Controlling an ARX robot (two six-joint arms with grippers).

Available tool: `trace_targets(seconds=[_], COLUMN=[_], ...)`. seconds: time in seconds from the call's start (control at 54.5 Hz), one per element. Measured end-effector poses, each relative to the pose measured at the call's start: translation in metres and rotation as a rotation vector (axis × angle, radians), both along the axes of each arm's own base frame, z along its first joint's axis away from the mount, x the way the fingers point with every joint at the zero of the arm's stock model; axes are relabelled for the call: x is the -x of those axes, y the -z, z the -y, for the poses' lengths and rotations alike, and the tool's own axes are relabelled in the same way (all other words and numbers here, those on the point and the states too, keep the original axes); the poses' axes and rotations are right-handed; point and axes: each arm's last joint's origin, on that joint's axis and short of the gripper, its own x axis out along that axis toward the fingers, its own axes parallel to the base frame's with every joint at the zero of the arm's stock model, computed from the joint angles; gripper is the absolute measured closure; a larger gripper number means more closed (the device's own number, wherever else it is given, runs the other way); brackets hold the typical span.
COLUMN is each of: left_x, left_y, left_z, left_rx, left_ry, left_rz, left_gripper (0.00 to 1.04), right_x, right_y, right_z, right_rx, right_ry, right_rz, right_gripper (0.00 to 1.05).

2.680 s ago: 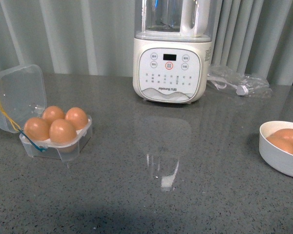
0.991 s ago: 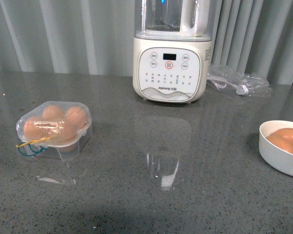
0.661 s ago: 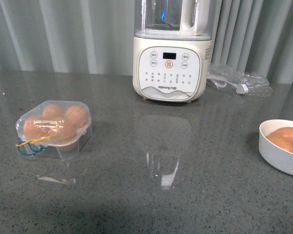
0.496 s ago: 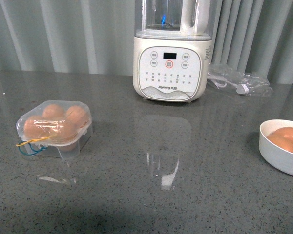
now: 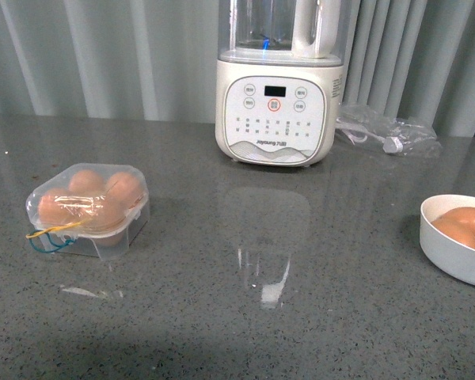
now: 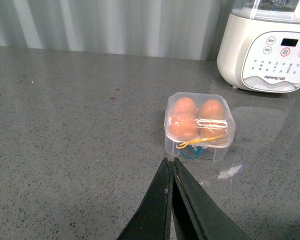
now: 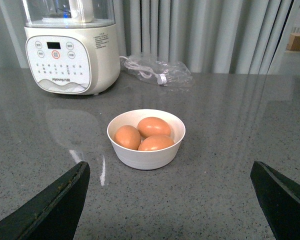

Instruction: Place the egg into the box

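Grey counter (image 5: 317, 261), lidded box (image 6: 199, 126) just beyond closed left jaws

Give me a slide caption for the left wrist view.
Shut left gripper hovers near the closed box of eggs on the grey table.

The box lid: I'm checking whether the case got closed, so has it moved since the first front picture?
Yes. The lid has swung down from upright over the eggs; the box sits equally far from the blender.
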Motion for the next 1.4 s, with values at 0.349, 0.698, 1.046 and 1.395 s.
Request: trace_targets(seconds=[0.349, 0.698, 1.046, 1.395], left_x=[0.009, 0.015, 0.028, 0.028], left_y=[0.010, 0.009, 0.013, 0.013], left_z=[0.000, 0.000, 0.000, 0.000], left_rx=[0.000, 0.000, 0.000, 0.001], left_ry=[0.000, 0.000, 0.000, 0.001], left_rz=[0.001, 0.033, 0.028, 0.028], left_gripper=[1.01, 1.01, 1.01, 0.80], right_x=[0.000, 0.000, 0.000, 0.000], right_y=[0.000, 0.000, 0.000, 0.000], right_z=[0.000, 0.000, 0.000, 0.000], right_rx=[0.000, 0.000, 0.000, 0.000], right_ry=[0.000, 0.000, 0.000, 0.000], right_rz=[0.000, 0.000, 0.000, 0.000], right_gripper=[0.07, 0.07, 0.07, 0.07])
